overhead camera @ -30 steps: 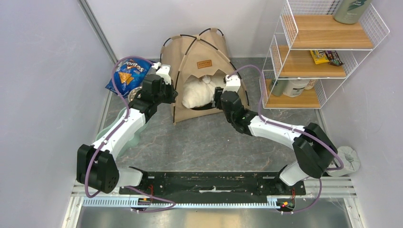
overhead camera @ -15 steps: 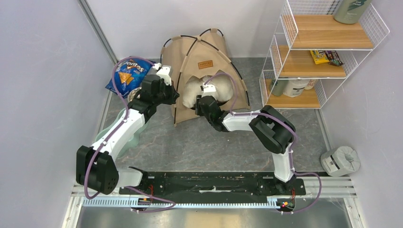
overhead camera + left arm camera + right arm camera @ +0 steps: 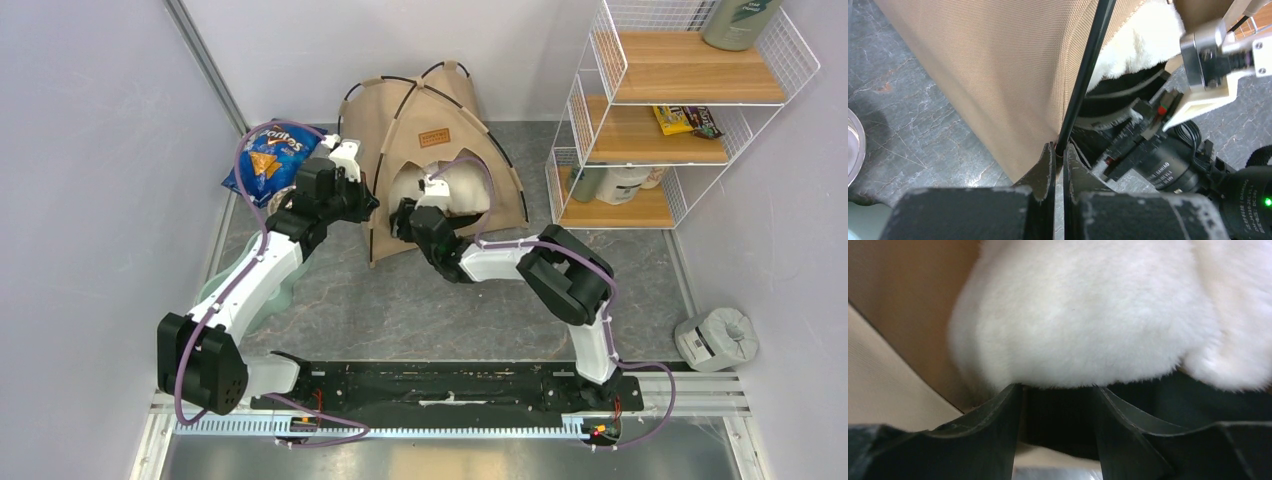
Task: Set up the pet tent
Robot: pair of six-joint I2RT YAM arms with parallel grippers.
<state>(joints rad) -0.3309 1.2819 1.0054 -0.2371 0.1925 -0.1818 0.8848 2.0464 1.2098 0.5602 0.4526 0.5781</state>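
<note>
Tan pet tent (image 3: 400, 120) may tip if the spread right gripper (image 3: 1058, 390) shoves the pillow (image 3: 1088, 315) ahead, left gripper (image 3: 1058, 150) clamping its pole (image 3: 1089, 65).

From above, my right jaws are in sight, spread at the left side of the doorway of the pet tent (image 3: 420, 115) beside my own wrist, which covers part of the pillow (image 3: 462, 192). My right wrist view shows that pillow as a blur running off the top and right edges; whether my fingertips (image 3: 988, 430) touch it I cannot tell. The tent's label (image 3: 433, 137) is too small to read. A metal dish (image 3: 852, 145) is cut by my left wrist view's edge
</note>
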